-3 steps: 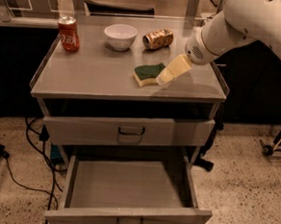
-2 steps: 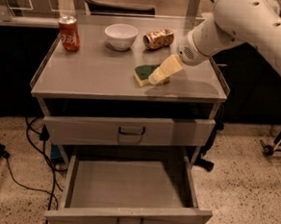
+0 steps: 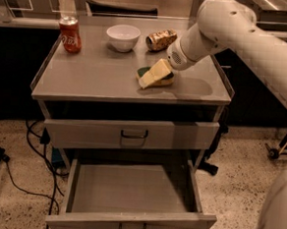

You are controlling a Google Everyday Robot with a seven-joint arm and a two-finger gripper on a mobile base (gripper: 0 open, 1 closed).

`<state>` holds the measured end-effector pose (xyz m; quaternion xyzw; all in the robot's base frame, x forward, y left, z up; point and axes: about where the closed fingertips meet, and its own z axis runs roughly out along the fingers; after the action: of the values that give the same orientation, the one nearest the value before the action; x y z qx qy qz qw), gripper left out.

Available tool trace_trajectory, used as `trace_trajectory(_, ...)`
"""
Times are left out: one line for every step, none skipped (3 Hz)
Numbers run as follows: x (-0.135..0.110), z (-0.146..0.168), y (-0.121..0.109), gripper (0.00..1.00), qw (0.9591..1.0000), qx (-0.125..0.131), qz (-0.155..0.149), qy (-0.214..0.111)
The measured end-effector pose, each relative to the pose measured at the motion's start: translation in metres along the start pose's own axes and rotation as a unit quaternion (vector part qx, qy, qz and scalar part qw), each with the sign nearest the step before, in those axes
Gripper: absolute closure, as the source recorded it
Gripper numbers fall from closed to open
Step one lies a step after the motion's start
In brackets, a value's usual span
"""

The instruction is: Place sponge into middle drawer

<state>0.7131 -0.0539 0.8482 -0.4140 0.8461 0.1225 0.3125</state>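
Observation:
The sponge [image 3: 166, 81], dark green over pale yellow, lies on the cabinet top right of centre. My gripper [image 3: 153, 75] comes down from the right on the white arm [image 3: 223, 23] and lies over the sponge, covering most of it. Only the sponge's green left edge and yellow right end show. The middle drawer [image 3: 128, 190] is the lower one. It is pulled out wide towards the camera and its grey inside is bare. Its dark loop handle [image 3: 132, 228] is on the front panel.
The upper grey drawer [image 3: 132, 133] is shut. On the cabinet top [image 3: 97, 74] stand a red soda can [image 3: 70, 34] at the back left, a white bowl [image 3: 123, 36] at the back middle and a crushed gold can [image 3: 161, 39] beside it. Cables [image 3: 28, 143] lie on the floor at left.
My gripper has moved left and slightly down, from the sponge's right side to over it. The sponge and drawers have not moved.

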Motion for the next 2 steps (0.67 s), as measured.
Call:
trace_trajectory(-0.001, 0.019, 0.004, 0.00, 0.9999, -0.010, 0.004, 0.007)
trace_trajectory(0.005, 0.038, 0.007, 0.00, 0.9996, -0.020, 0.011, 0.019)
